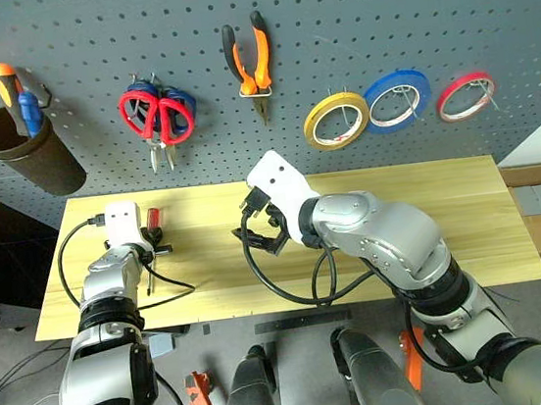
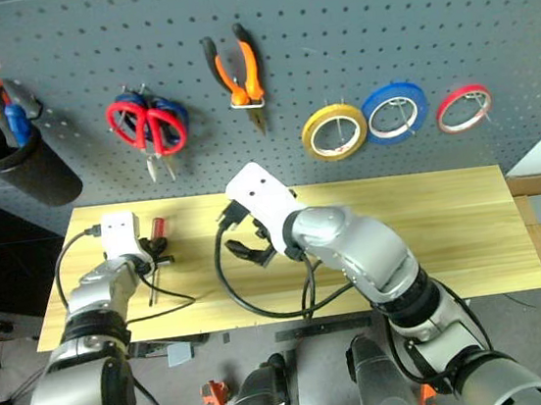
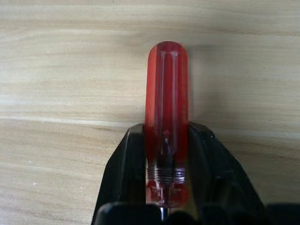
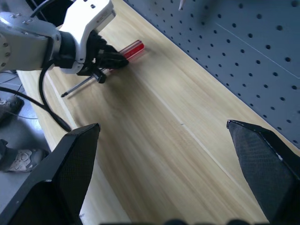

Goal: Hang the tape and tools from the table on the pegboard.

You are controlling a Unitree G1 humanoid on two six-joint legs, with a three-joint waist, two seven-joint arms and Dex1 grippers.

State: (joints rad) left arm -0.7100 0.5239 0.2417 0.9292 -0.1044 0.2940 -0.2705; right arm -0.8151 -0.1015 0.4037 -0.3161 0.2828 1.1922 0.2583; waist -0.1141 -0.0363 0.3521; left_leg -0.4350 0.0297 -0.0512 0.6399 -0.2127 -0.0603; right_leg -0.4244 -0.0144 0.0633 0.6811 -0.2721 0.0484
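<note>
The screwdriver (image 3: 166, 93) with the translucent red handle lies on the light-wood table (image 1: 399, 206) near its left end. My left gripper (image 3: 166, 136) is shut on the handle's lower part, a black finger (image 3: 126, 159) on each side; its metal shaft (image 4: 77, 87) points back toward the table's front edge. My right gripper (image 1: 264, 233) hovers open over the table's middle, holding nothing. On the pegboard (image 1: 327, 18) hang the yellow tape (image 1: 336, 120), the red-handled scissors (image 1: 153, 115) and the orange-and-black pliers (image 1: 250, 62).
A blue tape ring (image 1: 397, 99) and a red tape ring (image 1: 465, 97) hang right of the yellow one. A dark cup (image 1: 21, 144) at the pegboard's left holds orange and blue screwdrivers. Black cables (image 1: 259, 273) trail from both wrists over the table's front.
</note>
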